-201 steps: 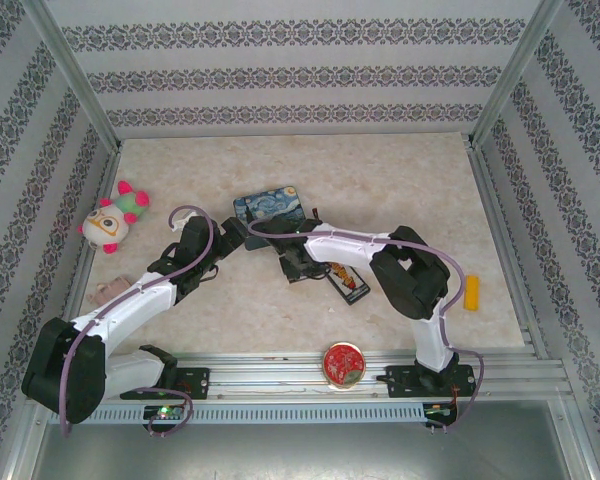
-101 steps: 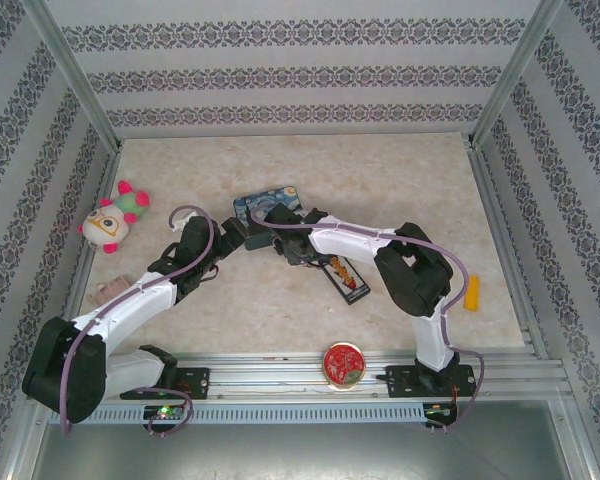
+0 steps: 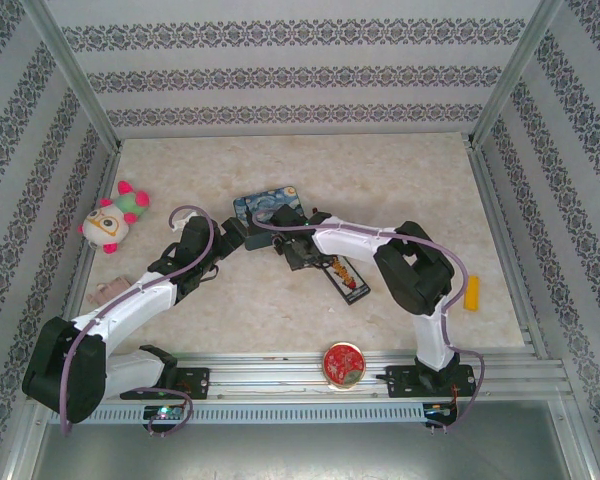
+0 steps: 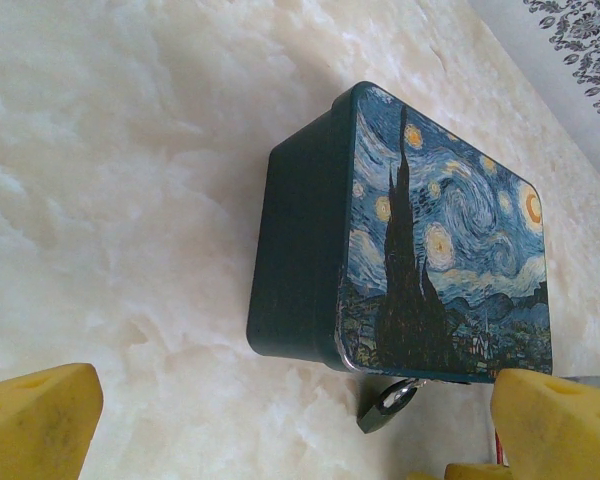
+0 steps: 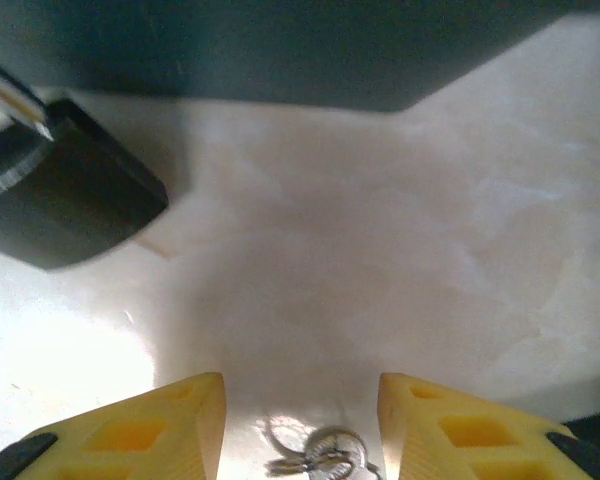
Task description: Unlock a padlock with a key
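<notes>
Right gripper [image 5: 298, 400] hangs part open low over the pale marbled tabletop [image 5: 380, 250]. The key [image 5: 315, 458] (a small silver ring and a scrap of metal, cut off by the frame's edge) lies between its yellow fingers [image 5: 160, 425], apparently clear of both. The padlock [image 5: 65, 200] sits just ahead, at the foot of the blue painted tin [image 4: 420, 230]. Left gripper [image 4: 298, 410] gapes wide, holding nothing, facing the tin. Patterned wallpaper [image 3: 280, 75] lines the enclosure, with a plush toy [image 3: 110, 222] near the left wall.
</notes>
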Controlling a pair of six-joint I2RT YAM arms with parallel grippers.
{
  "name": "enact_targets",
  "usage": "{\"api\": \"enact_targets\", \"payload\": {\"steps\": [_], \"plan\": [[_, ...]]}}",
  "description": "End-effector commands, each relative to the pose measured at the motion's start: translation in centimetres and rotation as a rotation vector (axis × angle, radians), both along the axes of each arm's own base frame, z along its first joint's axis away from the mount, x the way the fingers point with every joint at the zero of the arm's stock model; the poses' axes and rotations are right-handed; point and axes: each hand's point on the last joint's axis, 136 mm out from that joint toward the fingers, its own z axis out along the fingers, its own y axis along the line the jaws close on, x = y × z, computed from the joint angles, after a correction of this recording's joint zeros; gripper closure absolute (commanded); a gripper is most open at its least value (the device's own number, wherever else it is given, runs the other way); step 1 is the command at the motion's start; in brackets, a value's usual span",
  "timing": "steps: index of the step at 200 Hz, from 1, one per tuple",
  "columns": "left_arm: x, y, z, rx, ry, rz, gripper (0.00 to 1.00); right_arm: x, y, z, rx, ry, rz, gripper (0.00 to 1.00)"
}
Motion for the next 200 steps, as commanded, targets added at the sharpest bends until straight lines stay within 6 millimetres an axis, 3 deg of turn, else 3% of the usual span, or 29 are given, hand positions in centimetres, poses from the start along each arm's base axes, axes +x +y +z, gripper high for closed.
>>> {"api": "enact_targets", "payload": {"steps": [1, 25, 125, 200], "plan": [[0.9, 0.1, 1.1, -0.017, -0.031, 0.010, 0.01, -0.2, -0.2, 2.1, 0.002, -0.022, 0.164, 0.56], [1.0, 0.2, 1.3, -0.020, -0.033, 0.012, 0.01, -0.4, -1.1, 2.3, -0.026, -0.009, 0.232, 0.58], [1.0, 0.4, 1.3, -0.031, -0.032, 0.019, 0.01, -2.0, -0.9, 0.7, -0.038, 0.085, 0.389, 0.62], [1.0, 0.4, 1.4, -0.041, -0.035, 0.022, 0.01, -0.6, -1.3, -0.6, -0.066, 0.082, 0.367, 0.64]]}}
